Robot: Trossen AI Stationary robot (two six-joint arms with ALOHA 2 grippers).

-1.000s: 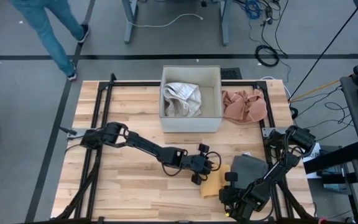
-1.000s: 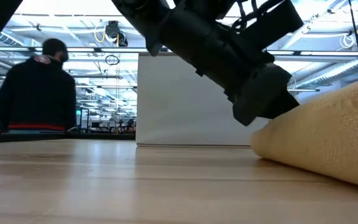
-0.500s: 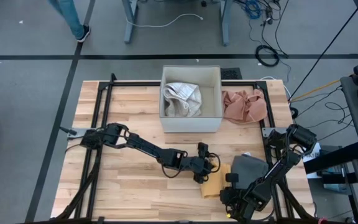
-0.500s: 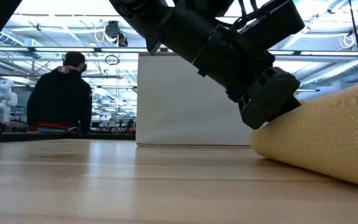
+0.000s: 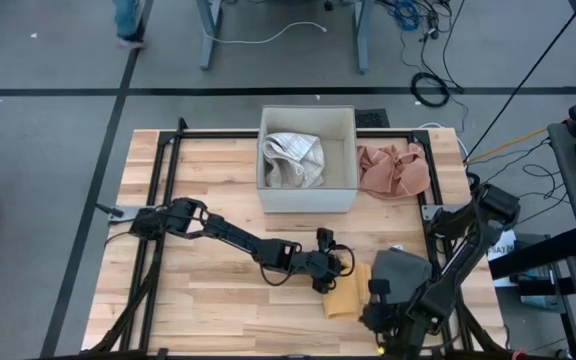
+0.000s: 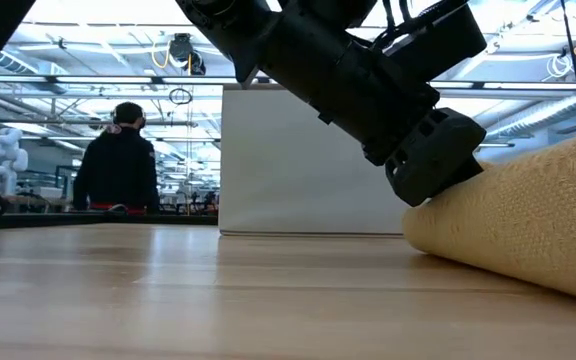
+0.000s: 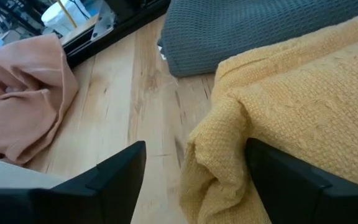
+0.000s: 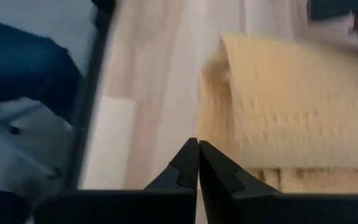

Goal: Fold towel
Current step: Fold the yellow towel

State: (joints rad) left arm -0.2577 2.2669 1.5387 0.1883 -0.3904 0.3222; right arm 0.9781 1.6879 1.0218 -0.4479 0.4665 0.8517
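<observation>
A folded yellow towel (image 5: 349,297) lies on the wooden table near its front edge, right of centre. Its right edge borders a folded grey towel (image 5: 400,270). My left gripper (image 5: 340,264) reaches in low from the left and stands open at the yellow towel's far-left corner. In the left wrist view the towel's bunched fold (image 7: 219,155) lies between the two fingers. My right gripper (image 5: 380,318) hangs shut above the table at the towel's near right side, pointing steeply down with nothing in it. My left gripper stands open around the yellow towel's bunched corner fold (image 7: 229,134), coming in slanting down from the table's left. In the low view its head (image 6: 438,185) sits against the towel's upper edge. Whether the fingers touch the cloth I cannot tell. The towel lies flat on the table.
A white box (image 5: 306,195) holding a crumpled white cloth (image 5: 293,160) stands at the far middle. A crumpled pink cloth (image 5: 393,170) lies to its right. Bare wood spreads left of the towels. A person (image 6: 118,160) stands in the room beyond the table.
My left gripper has opened and let go of the yellow towel's corner, staying in place. My right gripper, still shut, has risen off the table beside the towel. The yellow towel has stayed where it lay.
</observation>
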